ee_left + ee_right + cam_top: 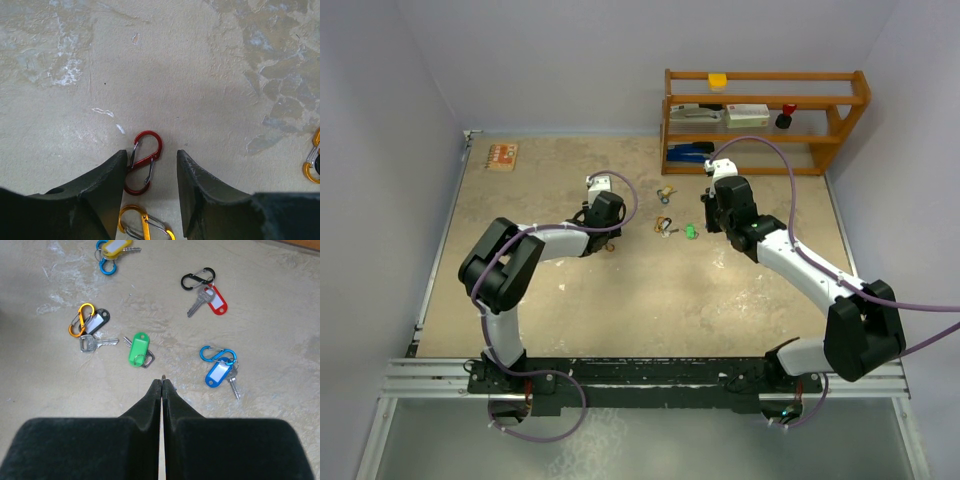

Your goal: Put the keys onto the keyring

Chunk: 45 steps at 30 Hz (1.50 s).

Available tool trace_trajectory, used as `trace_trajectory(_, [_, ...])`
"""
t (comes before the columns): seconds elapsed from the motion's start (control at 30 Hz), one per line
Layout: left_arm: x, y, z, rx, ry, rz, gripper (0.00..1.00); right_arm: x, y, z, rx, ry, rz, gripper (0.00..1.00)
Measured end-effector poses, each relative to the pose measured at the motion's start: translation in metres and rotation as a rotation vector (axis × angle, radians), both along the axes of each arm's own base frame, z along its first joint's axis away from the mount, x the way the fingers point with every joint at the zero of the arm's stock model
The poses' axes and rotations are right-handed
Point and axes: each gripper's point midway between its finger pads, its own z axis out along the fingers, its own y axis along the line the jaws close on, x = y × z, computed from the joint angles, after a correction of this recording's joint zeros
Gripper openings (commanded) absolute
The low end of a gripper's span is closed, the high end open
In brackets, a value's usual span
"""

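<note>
Several keys lie on the table ahead of my right gripper (163,382): a green-tagged key (138,348), a blue-tagged key with a blue clip (219,371), a red-tagged key with a black clip (208,296), a black-tagged key with an orange clip (91,327) and a yellow-tagged key (114,247). The right gripper is shut, and a thin metal edge, seemingly the keyring (163,376), pokes out at its tips. My left gripper (151,165) is open low over the table, its jaws standing either side of a red S-clip (144,161). In the top view the left gripper (607,236) and right gripper (711,216) flank the keys (665,226).
A yellow S-clip (142,226) lies just in front of the red one, and an orange clip (313,160) is at the right edge. A wooden shelf (763,120) with small items stands at the back right. An orange card (502,156) lies at the back left.
</note>
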Motion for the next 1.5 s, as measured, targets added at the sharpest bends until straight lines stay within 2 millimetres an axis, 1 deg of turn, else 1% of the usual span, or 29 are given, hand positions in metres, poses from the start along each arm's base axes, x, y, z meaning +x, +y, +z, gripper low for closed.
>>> trace_trajectory(0.13, [0.0, 0.001, 0.0, 0.003, 0.001, 0.002, 0.37, 0.0, 0.0, 0.0, 0.0, 0.0, 0.0, 0.0])
trace_trajectory(0.27, [-0.001, 0.003, -0.001, 0.01, 0.003, 0.007, 0.3, 0.0, 0.0, 0.0, 0.0, 0.001, 0.001, 0.0])
trace_trajectory(0.4, [-0.001, 0.005, -0.002, 0.018, 0.003, 0.014, 0.29, 0.0, 0.0, 0.0, 0.0, 0.001, 0.001, 0.0])
trace_trajectory(0.5, [-0.001, 0.005, -0.002, 0.02, 0.002, 0.016, 0.25, 0.0, 0.001, 0.0, 0.002, 0.001, 0.004, 0.0])
trace_trajectory(0.53, [-0.002, 0.006, -0.002, 0.022, 0.002, 0.017, 0.22, 0.0, 0.001, 0.0, 0.002, 0.001, 0.004, 0.0])
trace_trajectory(0.63, [-0.002, 0.007, -0.002, 0.025, 0.002, 0.019, 0.05, 0.0, 0.001, 0.0, 0.004, 0.002, 0.006, 0.0])
trace_trajectory(0.67, [-0.002, 0.007, -0.002, 0.026, 0.002, 0.02, 0.01, 0.0, 0.001, 0.0, 0.004, 0.002, 0.006, 0.0])
trace_trajectory(0.7, [-0.002, 0.007, -0.002, 0.025, 0.002, 0.019, 0.0, 0.0, 0.001, 0.0, 0.004, 0.002, 0.006, 0.0])
trace_trajectory(1.1, [-0.003, 0.006, 0.0, 0.019, 0.0, 0.015, 0.0, -0.001, 0.004, 0.0, 0.012, 0.006, 0.019, 0.0])
trace_trajectory(1.17, [-0.007, 0.005, 0.001, 0.014, 0.012, 0.002, 0.0, -0.002, 0.005, -0.001, 0.013, 0.007, 0.024, 0.0])
trace_trajectory(1.27, [-0.02, 0.002, 0.004, -0.006, 0.041, -0.037, 0.0, -0.003, 0.01, -0.001, 0.011, 0.007, 0.043, 0.0])
trace_trajectory(1.33, [-0.025, -0.005, 0.013, -0.032, 0.045, -0.068, 0.0, -0.005, 0.016, -0.001, 0.013, 0.008, 0.07, 0.0])
trace_trajectory(1.43, [-0.028, -0.02, 0.033, -0.076, 0.021, -0.112, 0.0, -0.007, 0.026, 0.001, 0.015, -0.001, 0.112, 0.0])
trace_trajectory(1.5, [-0.028, -0.035, 0.05, -0.102, -0.005, -0.143, 0.0, -0.008, 0.035, 0.003, 0.021, -0.012, 0.147, 0.0])
